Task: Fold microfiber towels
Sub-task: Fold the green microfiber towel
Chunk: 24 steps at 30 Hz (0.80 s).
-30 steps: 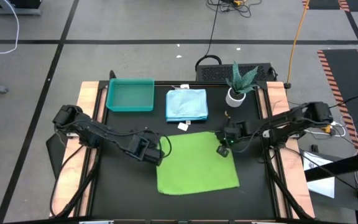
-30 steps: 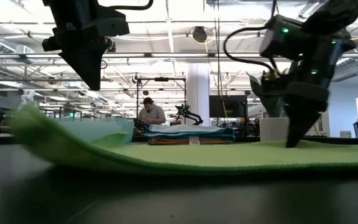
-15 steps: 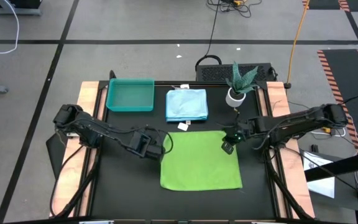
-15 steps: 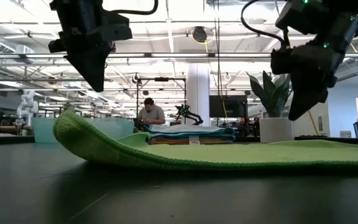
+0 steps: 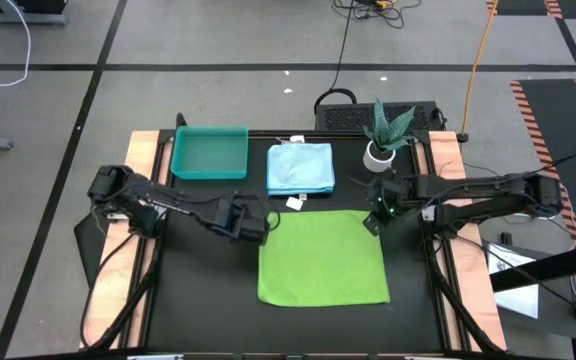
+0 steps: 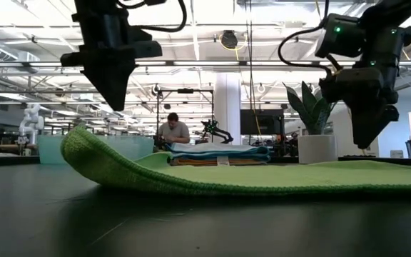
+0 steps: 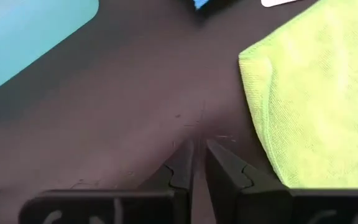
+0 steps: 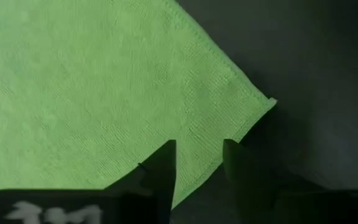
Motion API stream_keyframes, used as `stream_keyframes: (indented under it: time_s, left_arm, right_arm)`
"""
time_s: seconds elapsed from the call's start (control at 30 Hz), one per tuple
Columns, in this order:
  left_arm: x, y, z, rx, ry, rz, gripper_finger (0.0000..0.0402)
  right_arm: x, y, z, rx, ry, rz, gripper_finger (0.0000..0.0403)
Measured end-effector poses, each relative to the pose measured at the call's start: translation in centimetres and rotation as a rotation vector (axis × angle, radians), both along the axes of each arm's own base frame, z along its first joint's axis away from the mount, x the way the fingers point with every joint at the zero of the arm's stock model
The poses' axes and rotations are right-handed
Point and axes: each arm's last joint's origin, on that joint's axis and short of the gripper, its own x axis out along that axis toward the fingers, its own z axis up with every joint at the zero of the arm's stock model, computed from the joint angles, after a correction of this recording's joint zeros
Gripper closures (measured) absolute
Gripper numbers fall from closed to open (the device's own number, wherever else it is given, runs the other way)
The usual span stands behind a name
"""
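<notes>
The green microfiber towel [image 5: 323,257] lies spread on the black table; its left edge [image 6: 77,143] bulges up a little. My left gripper [image 5: 257,228] [image 7: 199,149] hovers over bare table just off the towel's far left corner [image 7: 248,60], its fingers all but shut with nothing between them. My right gripper [image 5: 375,222] [image 8: 199,155] hangs open above the towel's far right corner [image 8: 263,102], clear of the cloth. A folded pale blue towel [image 5: 301,168] rests flat near the far edge.
A teal tray [image 5: 209,152] sits at the far left, and a potted plant [image 5: 383,140] stands at the far right, close to my right arm. A small white tag [image 5: 295,203] lies between the pale blue towel and the green one. Bare table lies left of the green towel.
My right gripper has risen off the green towel and gone toward the far right corner. The towel's far right part has been drawn rightward, so its outline is squarer, and its left edge has settled into a low hump. My left gripper has drifted toward the far edge.
</notes>
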Motion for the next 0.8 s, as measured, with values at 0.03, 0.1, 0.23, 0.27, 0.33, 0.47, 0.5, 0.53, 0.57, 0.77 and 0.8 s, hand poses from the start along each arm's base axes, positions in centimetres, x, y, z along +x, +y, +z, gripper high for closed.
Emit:
stream_keyframes:
  time_s: [0.03,0.1,0.23,0.27,0.33,0.47,0.5,0.53,0.57,0.77,0.8]
  left_arm:
    - [0.0,0.2,0.0,-0.003,0.001,0.008,0.0358]
    - [0.2,0.8,0.0,-0.007,-0.007,0.024,0.0351]
    - [1.1,2.1,0.0,-0.039,-0.066,0.027,0.0337]
    - [1.3,2.3,0.0,-0.041,-0.08,0.014,0.0334]
    - [1.8,2.8,0.1,-0.039,-0.115,-0.01,0.033]
    - [2.3,3.5,0.2,-0.042,-0.141,-0.049,0.0327]
    - [2.3,3.7,0.2,-0.052,-0.137,-0.057,0.0327]
    - [2.3,3.9,0.2,-0.063,-0.132,-0.062,0.0327]
    - [2.3,4.0,0.2,-0.077,-0.126,-0.065,0.0327]
    - [2.1,5.0,-0.2,-0.112,-0.114,-0.044,0.0327]
    - [2.1,5.2,-0.2,-0.115,-0.116,-0.04,0.0327]
  right_arm:
    - [0.0,-0.2,0.0,0.0,-0.004,-0.009,0.0271]
    - [-0.1,-0.5,0.0,-0.002,-0.004,-0.024,0.0262]
    - [-0.2,-1.2,0.0,-0.012,-0.003,-0.041,0.0255]
    - [-0.3,-1.3,0.0,-0.015,-0.003,-0.042,0.0255]
    - [-0.4,-1.6,0.0,-0.019,0.0,-0.045,0.0255]
    - [-0.7,-1.9,-0.1,-0.021,0.022,-0.047,0.0254]
    - [-0.8,-2.0,-0.1,-0.019,0.03,-0.05,0.0254]
    - [-0.9,-2.0,-0.1,-0.018,0.035,-0.051,0.0254]
    - [-0.9,-2.1,-0.1,-0.018,0.039,-0.052,0.0254]
    - [-1.1,-2.2,-0.1,-0.023,0.049,-0.039,0.0254]
    - [-1.1,-2.3,-0.1,-0.025,0.049,-0.04,0.0254]
